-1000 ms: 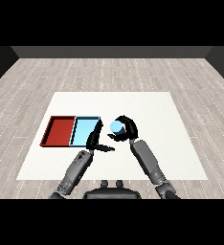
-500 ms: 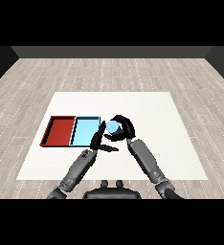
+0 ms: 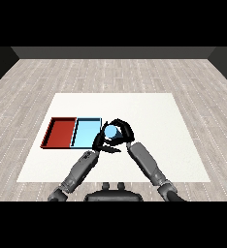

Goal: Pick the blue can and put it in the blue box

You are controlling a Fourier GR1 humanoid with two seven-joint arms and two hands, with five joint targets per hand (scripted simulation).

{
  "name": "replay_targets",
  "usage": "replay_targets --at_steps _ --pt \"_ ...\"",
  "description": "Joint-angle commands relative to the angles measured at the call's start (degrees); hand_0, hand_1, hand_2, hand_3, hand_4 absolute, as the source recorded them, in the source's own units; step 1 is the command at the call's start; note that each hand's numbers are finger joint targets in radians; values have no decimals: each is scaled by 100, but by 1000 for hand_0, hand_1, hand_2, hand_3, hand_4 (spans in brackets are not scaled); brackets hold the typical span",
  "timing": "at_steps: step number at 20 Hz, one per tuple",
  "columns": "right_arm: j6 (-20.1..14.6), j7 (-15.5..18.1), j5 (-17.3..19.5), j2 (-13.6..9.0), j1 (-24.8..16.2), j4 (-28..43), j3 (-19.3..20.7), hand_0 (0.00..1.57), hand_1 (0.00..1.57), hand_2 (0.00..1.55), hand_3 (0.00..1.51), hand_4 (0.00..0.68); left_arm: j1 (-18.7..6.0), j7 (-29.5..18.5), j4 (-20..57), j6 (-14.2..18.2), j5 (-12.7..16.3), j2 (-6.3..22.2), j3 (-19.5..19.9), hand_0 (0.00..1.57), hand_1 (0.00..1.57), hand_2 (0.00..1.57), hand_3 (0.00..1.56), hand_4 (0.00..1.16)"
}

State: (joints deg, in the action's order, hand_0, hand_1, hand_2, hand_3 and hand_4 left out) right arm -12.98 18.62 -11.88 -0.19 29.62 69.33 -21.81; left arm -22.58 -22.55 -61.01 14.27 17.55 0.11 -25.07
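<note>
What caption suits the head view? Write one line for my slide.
Right hand curled round the blue can beside the light blue tray; red tray further left.

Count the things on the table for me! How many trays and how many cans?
Trays: 2, a red tray and a light blue tray
Cans: 1, the blue can, held by the right hand
Total: 3
</note>
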Motion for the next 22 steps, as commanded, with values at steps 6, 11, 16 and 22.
replay_targets --at_steps 6,11,16,22 --pt "-140 -219 72 19 -179 372 -395 1420 1420 1442 1399 617 169 48 -324 539 199 -10 -719 0 0 0 0 0" --pt "-347 -219 49 19 274 93 -515 1363 1363 1442 1397 615 -402 -286 295 67 155 -10 -209 0 0 0 0 101" --pt "-603 -92 -94 19 -126 365 -1067 1421 1421 1445 1389 604 -873 273 681 920 -764 41 -226 412 412 563 294 571" --pt "-1126 102 -709 14 567 -266 -1721 1453 1453 1464 1397 599 -953 918 413 1382 -1708 178 -865 210 210 304 0 298"
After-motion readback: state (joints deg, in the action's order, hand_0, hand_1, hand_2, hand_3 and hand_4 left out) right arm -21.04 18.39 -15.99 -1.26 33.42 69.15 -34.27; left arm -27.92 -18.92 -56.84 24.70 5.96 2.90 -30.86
